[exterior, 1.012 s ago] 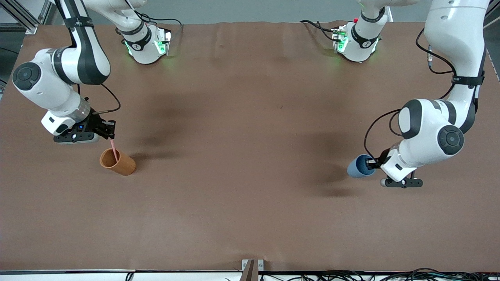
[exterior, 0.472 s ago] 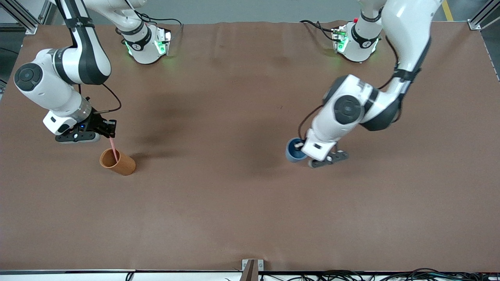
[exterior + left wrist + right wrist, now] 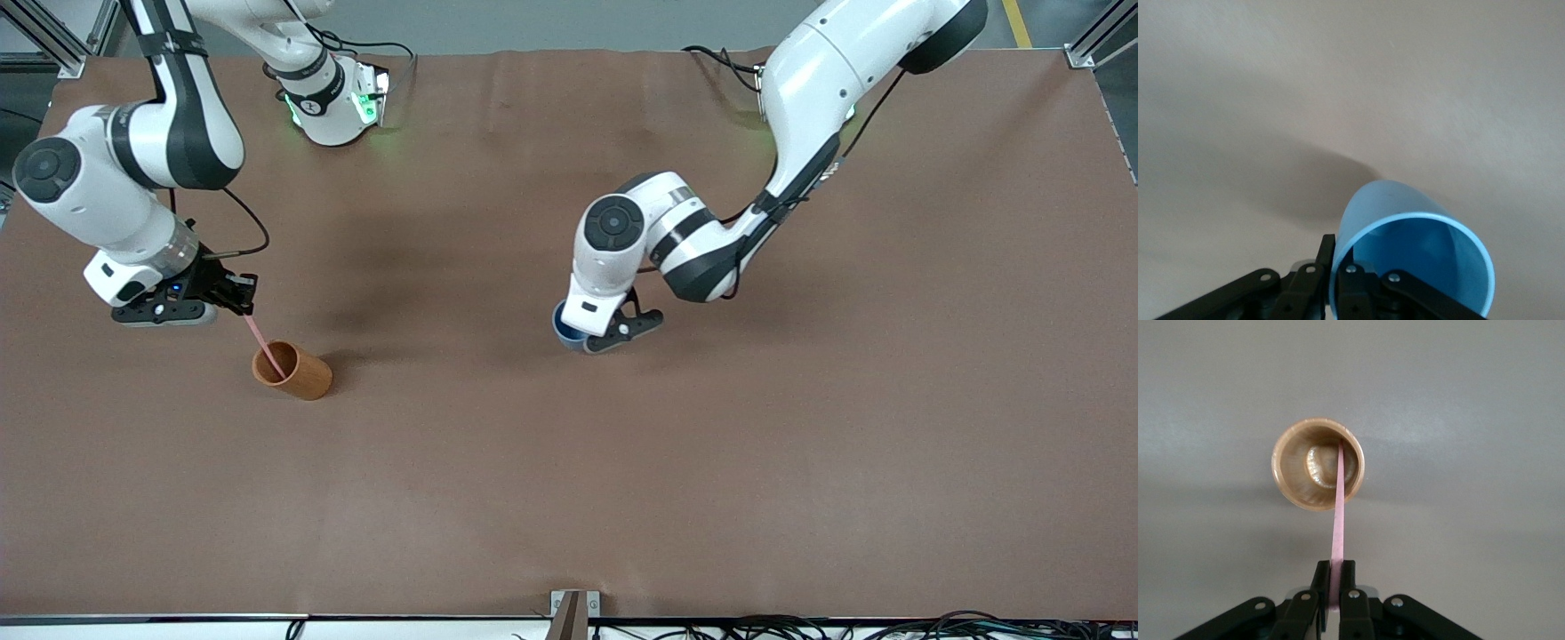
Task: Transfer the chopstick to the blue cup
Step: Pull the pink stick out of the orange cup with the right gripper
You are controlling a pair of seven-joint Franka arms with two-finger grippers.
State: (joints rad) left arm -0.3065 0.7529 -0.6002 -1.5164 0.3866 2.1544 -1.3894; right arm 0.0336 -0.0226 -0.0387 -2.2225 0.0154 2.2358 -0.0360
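right gripper (image 3: 246, 305) fingers now pinching chopstick (image 3: 264, 340), lifting it from orange cup (image 3: 293, 372) at 9 o'clock | left gripper (image 3: 582, 342) fingers gripping blue cup (image 3: 562, 325), carrying it toward bench middle | transfer is nearing

a tall orange-brown cylindrical cup (image 3: 293, 372) stands upright on the flat brown table covering (image 3: 569, 462), toward the right arm's end of the table. its mouth is open and its pale inside bottom (image 3: 1317, 465) shows in the right wrist view. a small grey metal bracket (image 3: 574, 604) sits at the table's edge nearest the front camera, with black cables (image 3: 800, 628) just beside that edge.
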